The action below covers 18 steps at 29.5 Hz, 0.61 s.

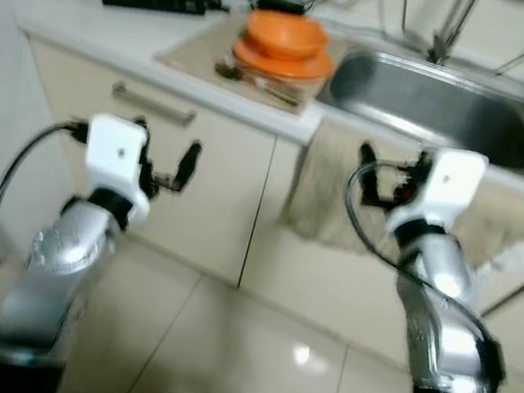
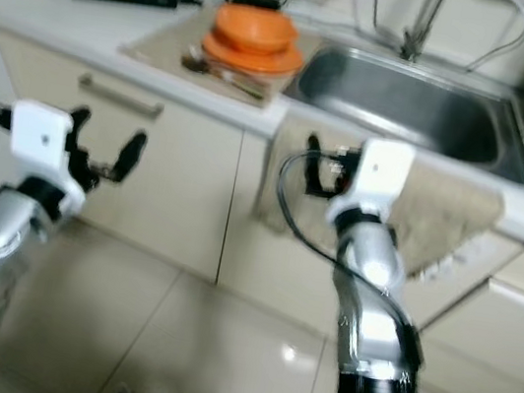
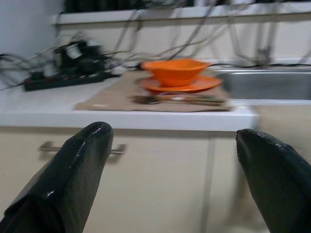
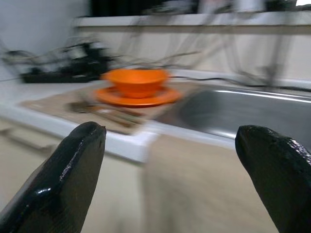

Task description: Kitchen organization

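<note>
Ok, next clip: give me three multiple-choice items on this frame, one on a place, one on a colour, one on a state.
1. Where does the bowl sit?
A. in the sink
B. on a plate
C. on the floor

2. What colour is the bowl?
A. orange
B. blue
C. white

3. How is the left pincer?
A. shut on a spoon
B. open
C. shut on a towel

Key: 1 B, it rests on the plate on the counter beside the sink. 2 A, bowl and plate are both orange. 3 B, its fingers stand wide apart, holding nothing.
</note>
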{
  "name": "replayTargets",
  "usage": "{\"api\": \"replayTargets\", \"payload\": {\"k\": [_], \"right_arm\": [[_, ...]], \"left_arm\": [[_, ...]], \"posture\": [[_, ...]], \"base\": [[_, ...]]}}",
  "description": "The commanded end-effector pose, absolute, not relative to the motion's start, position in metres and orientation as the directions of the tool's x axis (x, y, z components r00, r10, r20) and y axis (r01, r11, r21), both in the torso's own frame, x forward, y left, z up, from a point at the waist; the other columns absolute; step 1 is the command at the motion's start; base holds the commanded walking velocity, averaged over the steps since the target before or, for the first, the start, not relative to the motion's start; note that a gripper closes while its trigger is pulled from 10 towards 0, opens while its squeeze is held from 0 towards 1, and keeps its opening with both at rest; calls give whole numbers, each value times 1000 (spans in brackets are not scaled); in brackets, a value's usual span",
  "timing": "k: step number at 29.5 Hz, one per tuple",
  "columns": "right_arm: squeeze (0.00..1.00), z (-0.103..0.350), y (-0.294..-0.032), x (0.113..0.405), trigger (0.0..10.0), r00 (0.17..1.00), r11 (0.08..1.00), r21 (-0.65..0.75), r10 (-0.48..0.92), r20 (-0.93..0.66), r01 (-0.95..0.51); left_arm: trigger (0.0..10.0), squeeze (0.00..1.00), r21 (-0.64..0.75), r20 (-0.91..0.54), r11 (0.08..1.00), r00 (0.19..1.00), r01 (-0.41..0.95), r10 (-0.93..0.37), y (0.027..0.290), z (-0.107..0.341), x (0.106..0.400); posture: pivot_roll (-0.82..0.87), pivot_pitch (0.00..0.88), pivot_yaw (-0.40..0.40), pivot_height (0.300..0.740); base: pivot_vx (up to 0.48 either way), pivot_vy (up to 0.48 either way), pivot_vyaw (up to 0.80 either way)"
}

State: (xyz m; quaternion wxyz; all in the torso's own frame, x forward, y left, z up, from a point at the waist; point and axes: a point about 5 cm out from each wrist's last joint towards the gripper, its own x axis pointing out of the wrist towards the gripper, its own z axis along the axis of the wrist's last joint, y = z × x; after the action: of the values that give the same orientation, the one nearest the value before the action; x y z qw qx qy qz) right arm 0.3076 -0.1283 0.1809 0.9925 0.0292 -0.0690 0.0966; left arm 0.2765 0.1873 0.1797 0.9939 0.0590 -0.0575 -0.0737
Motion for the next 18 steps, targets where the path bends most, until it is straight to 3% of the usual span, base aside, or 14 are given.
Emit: {"api": "replayTargets", "payload": {"k": [1,18], "right_arm": [[0,182,-135,308,10000,974,982,32,180,139,-186],[0,171,-139,304,10000,981,985,21,165,103,-168]], "left_arm": [[10000,0,124,111,980,979,154,-168,182,183,277],[10000,0,123,117,981,979,150,-165,184,190,282]], "posture": [[-40,0,-56,740],[-44,0,-47,740]], "base": [[356,0,0],[353,0,0]]}}
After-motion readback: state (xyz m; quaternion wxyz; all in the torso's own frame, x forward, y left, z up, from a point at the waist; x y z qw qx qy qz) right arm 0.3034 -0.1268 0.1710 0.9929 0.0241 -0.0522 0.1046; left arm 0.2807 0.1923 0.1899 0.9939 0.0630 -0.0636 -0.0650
